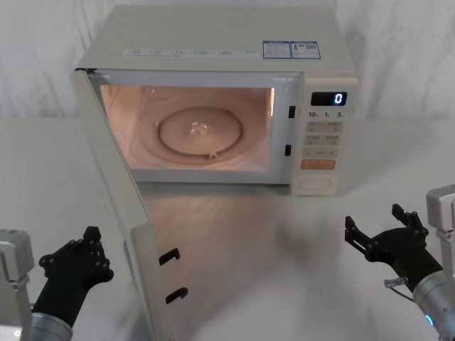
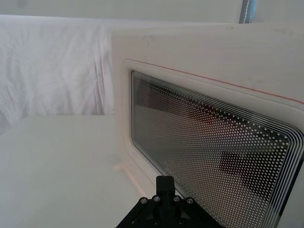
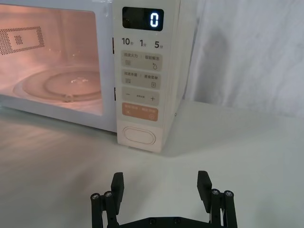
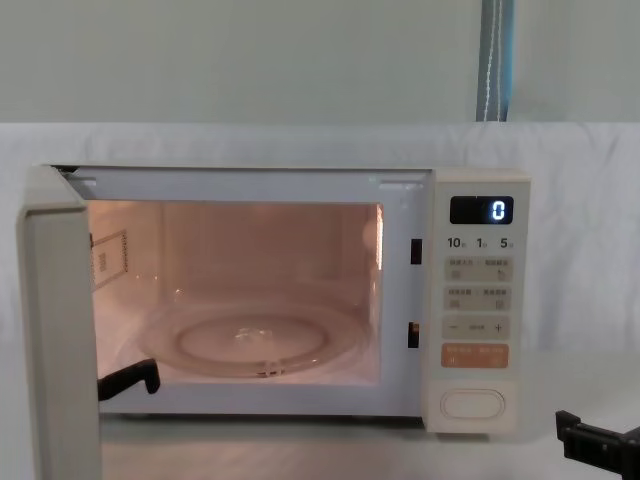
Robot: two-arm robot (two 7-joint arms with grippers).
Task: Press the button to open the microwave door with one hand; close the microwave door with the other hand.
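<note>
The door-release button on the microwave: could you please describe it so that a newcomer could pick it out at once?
Find the cream microwave with its door swung open, then its narrow control panel on the right. The button sits at the panel's very bottom, under the orange key. It alone is a large, unmarked cream oval.

dim, muted room light, warm glow inside microwave, sharp focus

The microwave is seen from above and in front in the head view, and level from the front in the chest view, both sharing its lit cavity. The door is viewed close by the left wrist camera, the control panel by the right.
</note>
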